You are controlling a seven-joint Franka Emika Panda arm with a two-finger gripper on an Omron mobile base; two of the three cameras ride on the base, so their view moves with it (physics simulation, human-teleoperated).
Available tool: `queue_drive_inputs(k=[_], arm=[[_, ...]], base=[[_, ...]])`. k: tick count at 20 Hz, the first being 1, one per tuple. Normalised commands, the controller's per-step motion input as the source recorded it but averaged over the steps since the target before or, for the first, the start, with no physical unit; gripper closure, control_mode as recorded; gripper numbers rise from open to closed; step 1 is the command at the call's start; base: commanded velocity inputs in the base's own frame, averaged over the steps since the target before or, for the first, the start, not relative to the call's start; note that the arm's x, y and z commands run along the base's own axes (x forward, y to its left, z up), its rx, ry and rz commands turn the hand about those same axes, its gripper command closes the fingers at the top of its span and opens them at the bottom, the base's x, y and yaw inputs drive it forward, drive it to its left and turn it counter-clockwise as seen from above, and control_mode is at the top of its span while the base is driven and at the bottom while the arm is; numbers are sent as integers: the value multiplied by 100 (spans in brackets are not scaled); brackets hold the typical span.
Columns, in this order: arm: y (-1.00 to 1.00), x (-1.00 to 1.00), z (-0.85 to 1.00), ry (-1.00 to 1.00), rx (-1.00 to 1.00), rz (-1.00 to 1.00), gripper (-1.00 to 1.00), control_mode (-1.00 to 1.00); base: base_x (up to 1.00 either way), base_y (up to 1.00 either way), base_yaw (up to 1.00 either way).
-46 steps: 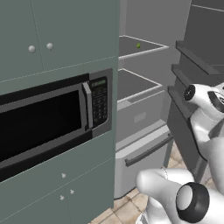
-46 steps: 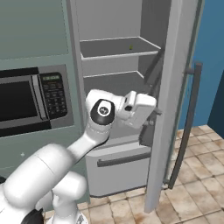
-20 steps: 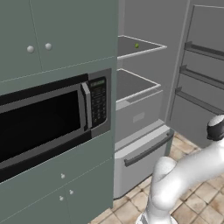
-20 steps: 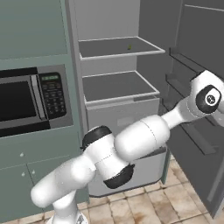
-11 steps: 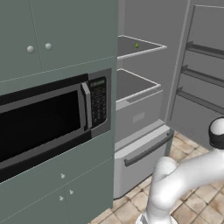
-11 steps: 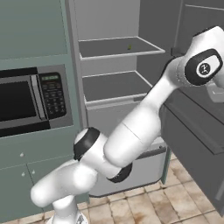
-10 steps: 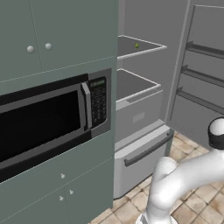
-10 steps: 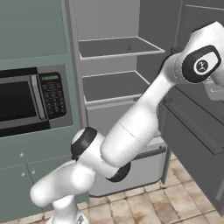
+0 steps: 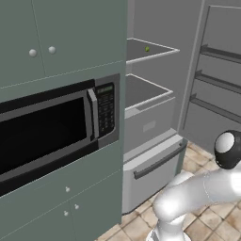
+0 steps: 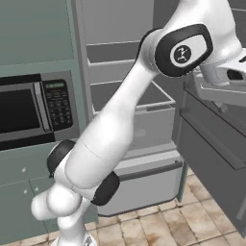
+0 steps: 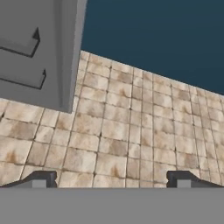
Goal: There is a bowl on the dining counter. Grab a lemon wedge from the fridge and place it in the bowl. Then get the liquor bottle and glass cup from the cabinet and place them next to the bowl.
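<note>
Cabinet (image 9: 33,42): one grey-green wall unit at 10 o'clock of the left base view, two flat doors, two round knobs, both doors closed.
Microwave (image 9: 47,132): one, directly below the cabinet, door closed.
Fridge (image 9: 155,80): one, door swung wide toward 3 o'clock; two interior shelves and one pull-out drawer counted.
Lemon wedge (image 9: 147,49): one tiny yellow-green piece, lying on the upper shelf at 1 o'clock of the left base view, well apart from me.
Gripper (image 11: 112,178): my two fingertips stood spread to their widest, pinching nothing; in the hand view I looked down at the tiled floor (image 11: 131,131), with the door's edge at 10 o'clock.
Step in hand: I judged it to be the reach for the wedge, not yet begun in earnest.
How to do it well: I needed to swing away from the door, turn toward the upper shelf, enter level above its lip, keep the jaws wide, centre them over the wedge, then close gently, since so small a piece could slip aside.
</note>
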Motion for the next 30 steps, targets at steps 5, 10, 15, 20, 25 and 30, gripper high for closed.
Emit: queue_drive_inputs(k=[5, 10, 15, 20, 25, 30], arm=[[100, -98, -11, -15, -13, 0, -100, -100], [100, -88, -24, -13, -13, 2, -100, -100], [100, -40, -36, -6, -7, 6, -100, -100], [100, 7, -35, 0, -1, 6, -100, -100], [82, 44, -3, 0, 1, 7, -100, -100], [76, 55, 0, 0, 4, 11, -100, -100]], base=[[0, 0, 0], [0, 0, 0], [0, 0, 0], [0, 0, 0], [0, 0, 0], [0, 0, 0]])
